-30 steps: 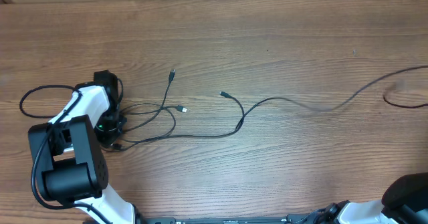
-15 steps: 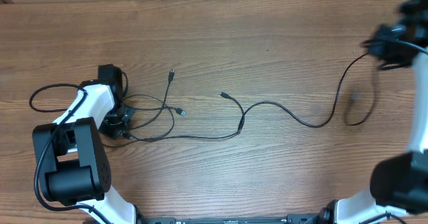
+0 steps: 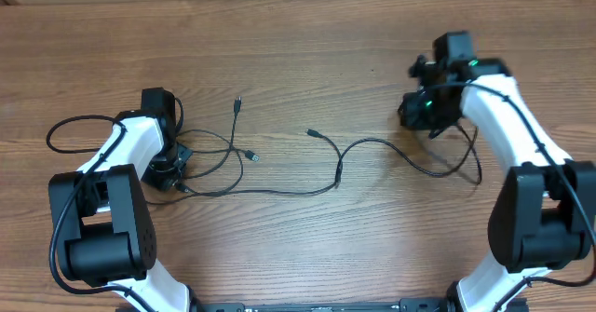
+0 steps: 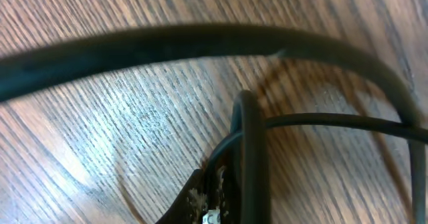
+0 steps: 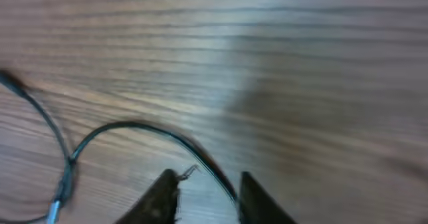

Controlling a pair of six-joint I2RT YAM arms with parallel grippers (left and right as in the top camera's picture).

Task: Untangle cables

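Cables point(image 3: 337, 168) are light and floppy, so pinch near a plug. Right gripper point(image 5: 208, 194) is narrowly apart around 1 cable. Left gripper point(image 3: 166, 170): can't tell.

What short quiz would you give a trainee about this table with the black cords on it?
1. True or false: in the right wrist view, the right end effector has its fingers apart, with a thin cord running between them.
2. Where does the tangle of cords lie? A) beside the left arm; B) at the far edge of the table; C) off the table.
3. What does the tabletop look to be made of?
Key: 1 true; 2 A; 3 wood.
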